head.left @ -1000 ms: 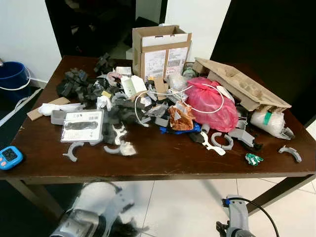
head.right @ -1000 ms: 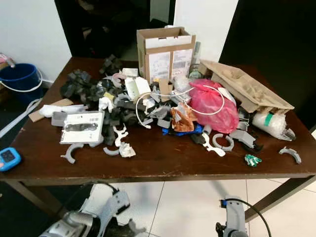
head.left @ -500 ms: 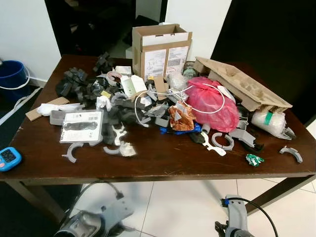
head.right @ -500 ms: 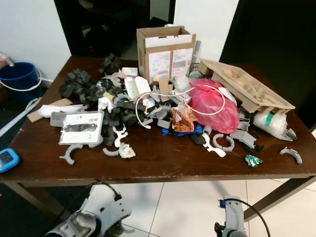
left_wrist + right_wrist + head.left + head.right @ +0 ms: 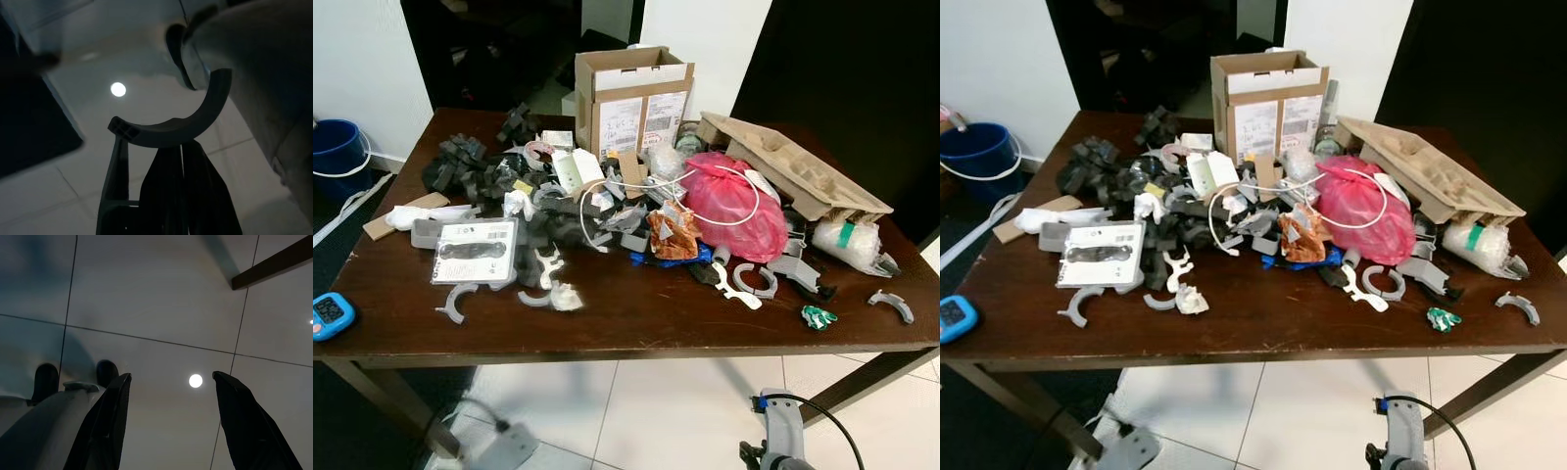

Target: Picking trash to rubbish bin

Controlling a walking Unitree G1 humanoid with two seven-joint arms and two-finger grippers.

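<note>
Fingers (image 5: 166, 196) of left gripper (image 5: 181, 147) pressed together, pinching grey curved clip (image 5: 176, 129) mid-arc low over floor tiles — looks light, stiff, slick plastic, mid-arc hold seems sound — right gripper (image 5: 171, 382) spread, empty

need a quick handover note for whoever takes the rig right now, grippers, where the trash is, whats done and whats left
Left gripper: shut on a grey curved plastic piece, held low over the tiled floor, below table height.
Right gripper: open, empty, hanging over the floor.
Trash: most is heaped on the brown table: red bag, cardboard box, moulded pulp tray, grey clips, scraps. Blue bucket stands on the floor at the table's left.
Done: one piece picked.
Left: bin it, then clear the pile.
</note>
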